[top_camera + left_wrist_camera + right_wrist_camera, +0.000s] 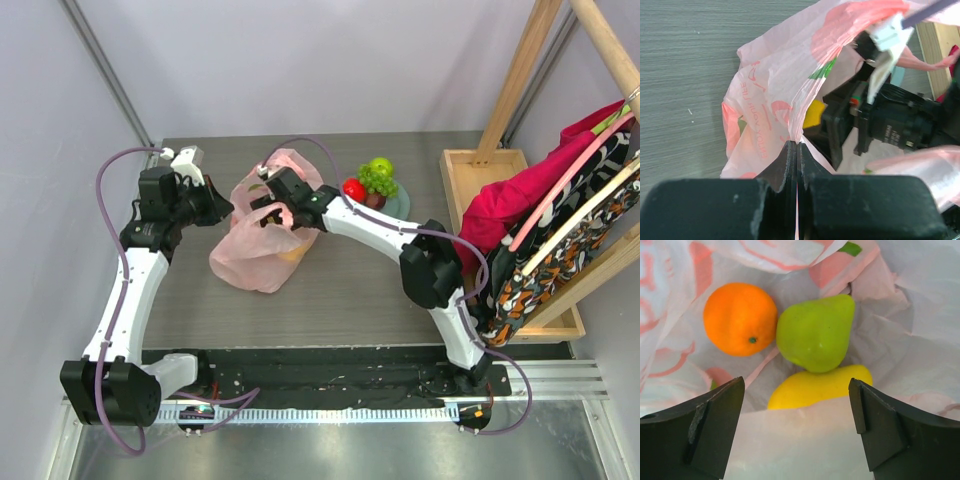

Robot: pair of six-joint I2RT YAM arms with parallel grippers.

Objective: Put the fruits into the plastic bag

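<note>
Pink film first: clamps the plastic bag [262, 245] by its rim in the closed left claw [796, 150], hangs the right claw [796, 385], jaws apart and empty, over orange [740, 319], green pear [815, 332] and yellow fruit [820, 387] inside, leaves other fruits [372, 182] on the plate [402, 204] rightward, nearer that arm.

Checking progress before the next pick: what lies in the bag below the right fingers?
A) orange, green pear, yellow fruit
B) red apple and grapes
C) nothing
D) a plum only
A: the right wrist view shows the orange, green pear and yellow fruit lying inside the plastic bag, past the open right fingers.
</note>
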